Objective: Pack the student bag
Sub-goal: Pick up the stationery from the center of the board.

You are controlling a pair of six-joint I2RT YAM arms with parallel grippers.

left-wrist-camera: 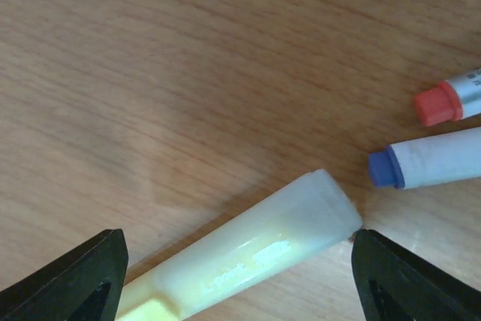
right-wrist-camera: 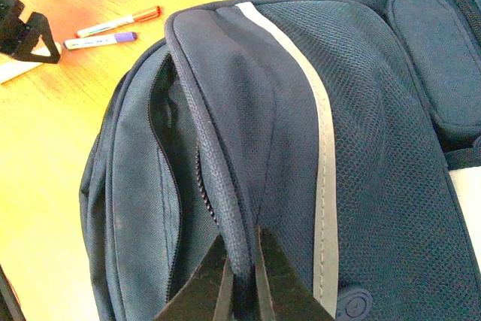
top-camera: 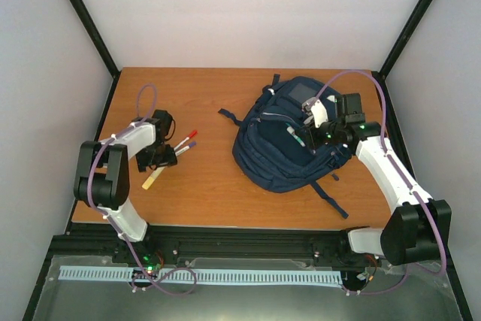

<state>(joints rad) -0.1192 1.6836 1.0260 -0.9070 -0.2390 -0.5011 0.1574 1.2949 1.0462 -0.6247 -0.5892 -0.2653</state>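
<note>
Left tool (left-wrist-camera: 240,264): released, jaws spread wide and low over the counter (left-wrist-camera: 188,73), gripping nothing. Pale yellow highlighter (left-wrist-camera: 301,219) lies flat between the two fingertips, slanting up toward the right one. Its blunt end is just beside that tip; cannot tell whether they touch. Ahead of the tool and to its right lie a red-capped marker (left-wrist-camera: 451,99) and a blue-capped marker (left-wrist-camera: 428,162), side by side, caps pointing away from the tool, both apart from the highlighter.

Student bag (top-camera: 285,152): lies on the counter, well apart to the right of the left tool, directly under the right tool.

Right tool (right-wrist-camera: 240,276): clenched on the student bag, jaws pinching a corded fabric rim of the bag at the edge of a flap. Left of the tool the bag's zip opening gapes, dark inside. Right of the tool a grey reflective stripe runs up the mesh panel. White pen (top-camera: 295,137) rests on top of the bag, just left of the right tool in the top view.
</note>
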